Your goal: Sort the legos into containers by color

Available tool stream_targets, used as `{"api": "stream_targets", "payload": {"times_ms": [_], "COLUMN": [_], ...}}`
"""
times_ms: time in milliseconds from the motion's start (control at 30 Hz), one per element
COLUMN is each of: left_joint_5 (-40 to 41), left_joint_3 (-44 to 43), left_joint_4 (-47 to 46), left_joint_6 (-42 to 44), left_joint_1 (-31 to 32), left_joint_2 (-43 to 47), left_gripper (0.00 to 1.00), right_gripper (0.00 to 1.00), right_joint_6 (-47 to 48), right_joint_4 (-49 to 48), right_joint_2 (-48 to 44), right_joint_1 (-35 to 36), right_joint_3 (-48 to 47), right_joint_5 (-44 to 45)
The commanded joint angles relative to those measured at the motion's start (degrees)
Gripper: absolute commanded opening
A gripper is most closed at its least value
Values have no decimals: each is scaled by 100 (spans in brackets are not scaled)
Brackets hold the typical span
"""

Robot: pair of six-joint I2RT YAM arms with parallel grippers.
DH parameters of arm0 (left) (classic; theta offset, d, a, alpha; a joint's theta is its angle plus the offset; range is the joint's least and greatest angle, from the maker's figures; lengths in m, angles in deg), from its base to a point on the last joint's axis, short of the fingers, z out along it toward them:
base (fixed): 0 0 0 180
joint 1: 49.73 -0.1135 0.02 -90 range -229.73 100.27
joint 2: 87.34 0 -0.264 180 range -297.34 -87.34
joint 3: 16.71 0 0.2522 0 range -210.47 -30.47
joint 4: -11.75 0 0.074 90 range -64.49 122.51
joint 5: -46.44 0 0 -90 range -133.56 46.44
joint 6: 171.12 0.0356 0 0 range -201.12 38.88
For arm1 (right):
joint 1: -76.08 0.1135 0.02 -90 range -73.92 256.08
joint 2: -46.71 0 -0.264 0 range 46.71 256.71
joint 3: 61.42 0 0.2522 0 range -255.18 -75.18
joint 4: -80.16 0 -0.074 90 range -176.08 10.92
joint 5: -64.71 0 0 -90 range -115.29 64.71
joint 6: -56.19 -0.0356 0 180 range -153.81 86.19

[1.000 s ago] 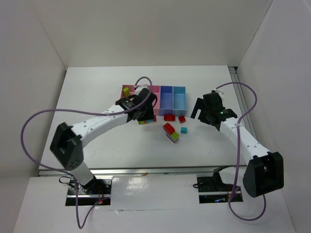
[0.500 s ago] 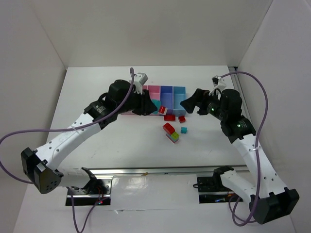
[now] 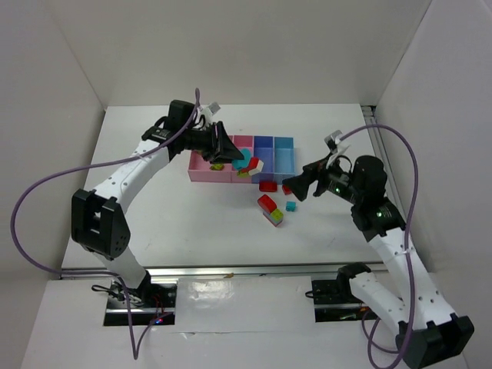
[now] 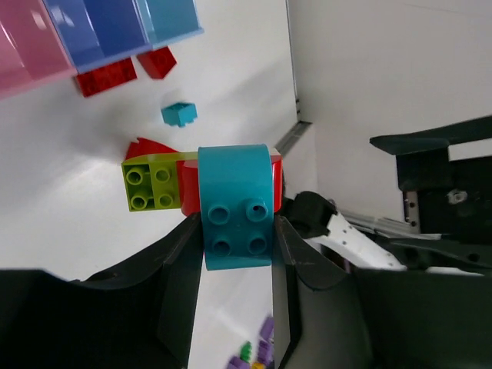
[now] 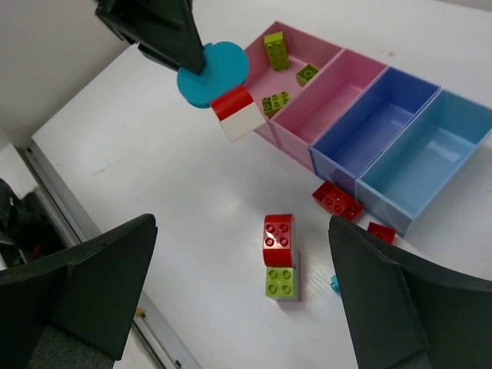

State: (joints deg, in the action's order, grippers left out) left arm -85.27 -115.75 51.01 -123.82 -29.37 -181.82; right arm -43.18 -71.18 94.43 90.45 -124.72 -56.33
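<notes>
My right fingers (image 5: pixel 73 288) hang spread wide with nothing between them, above the surface (image 5: pixel 154 177). Below lie the loose legos: a red brick (image 5: pixel 277 230) joined to a lime green brick (image 5: pixel 281 280), a small cyan piece (image 4: pixel 178 114), then two more red bricks (image 5: pixel 337 199) against the front of the containers (image 5: pixel 384 123).

Farther out, my left fingers (image 4: pixel 165 269) are clenched on a cyan brick (image 4: pixel 234 207), held in the air near the pink end of the row. A red-and-white piece (image 5: pixel 237 112) seems stuck to it. Three lime green legos (image 5: pixel 275 48) lie in the wide pink bin (image 5: pixel 321 52).

I judge cyan belongs in a bin of its own, likely a blue one. So I should carry it along the row, grip firm, and lower it well inside before letting go. The red piece ought to come off first; my free right fingers could pull it.

No brand, label or writing is readable anywhere.
</notes>
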Motion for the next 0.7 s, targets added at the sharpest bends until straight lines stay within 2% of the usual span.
{"api": "stream_targets", "payload": {"times_ms": [0,67,233,333,433,667], "left_joint_5": [-917,-917,-865,-865,-865,-926], "left_joint_3": [-103,-51,-51,-103,-156,-262], "left_joint_4": [-45,-45,113,166,280,280], "left_joint_6": [-652,-652,-530,-415,-415,-353], "left_joint_1": [-58,-58,-58,-58,-58,-6], "left_joint_2": [-80,-141,-194,-194,-255,-308], "left_gripper": [0,0,0,0,0,0], "right_gripper": [100,100,100,100,100,100], "right_joint_6": [593,795,1297,1052,989,1112], "right_joint_4": [-1101,-1016,-584,-988,-989,-1726], "right_joint_2": [-562,-624,34,157,526,1019], "right_joint_1": [83,83,83,83,136,856], "right_joint_3": [592,594,340,392,173,85], "right_joint_5": [-42,64,-86,-86,-209,-217]}}
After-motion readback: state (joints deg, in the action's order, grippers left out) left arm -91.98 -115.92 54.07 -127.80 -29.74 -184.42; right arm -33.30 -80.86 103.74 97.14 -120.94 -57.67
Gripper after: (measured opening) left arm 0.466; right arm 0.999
